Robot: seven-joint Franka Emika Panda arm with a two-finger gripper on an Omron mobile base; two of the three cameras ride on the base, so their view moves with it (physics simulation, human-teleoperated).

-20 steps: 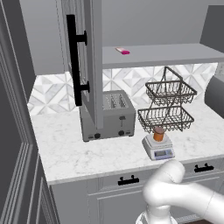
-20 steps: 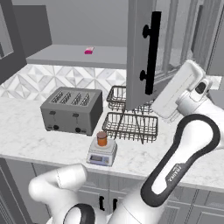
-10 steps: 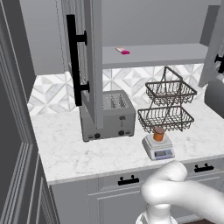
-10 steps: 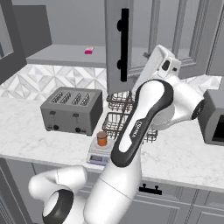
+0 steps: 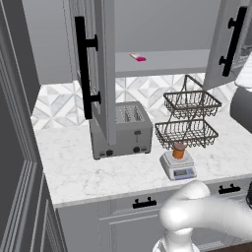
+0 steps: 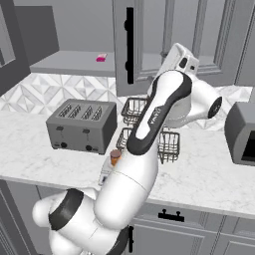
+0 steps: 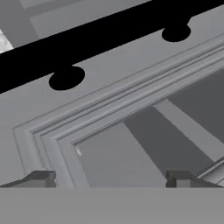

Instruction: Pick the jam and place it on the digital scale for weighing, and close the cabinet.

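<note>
The jam [image 5: 178, 150], a small orange-brown jar with a dark lid, stands on the white digital scale [image 5: 178, 168] on the counter; the jam [image 6: 115, 157] also shows beside my arm. The cabinet's right door [image 5: 227, 47] hangs partly open, and its left door [image 5: 101, 69] stands wide open. My gripper [image 6: 170, 51] is raised against the right door's panel, far above the jam. In the hand view the gripper [image 7: 109, 178] is open with nothing between its fingertips, and the door's black bar handle [image 7: 87, 39] crosses just above.
A grey toaster [image 5: 120, 130] sits left of the scale, and a two-tier wire basket [image 5: 189, 118] stands behind it. A flat pink-and-white item [image 5: 138, 57] lies on the cabinet shelf. A microwave [image 6: 241, 132] stands at the counter's right. Drawers [image 5: 142, 203] run below.
The right cabinet door has swung further toward shut, with my hand following it leftward in the right base view. The jam and the scale have not moved.
</note>
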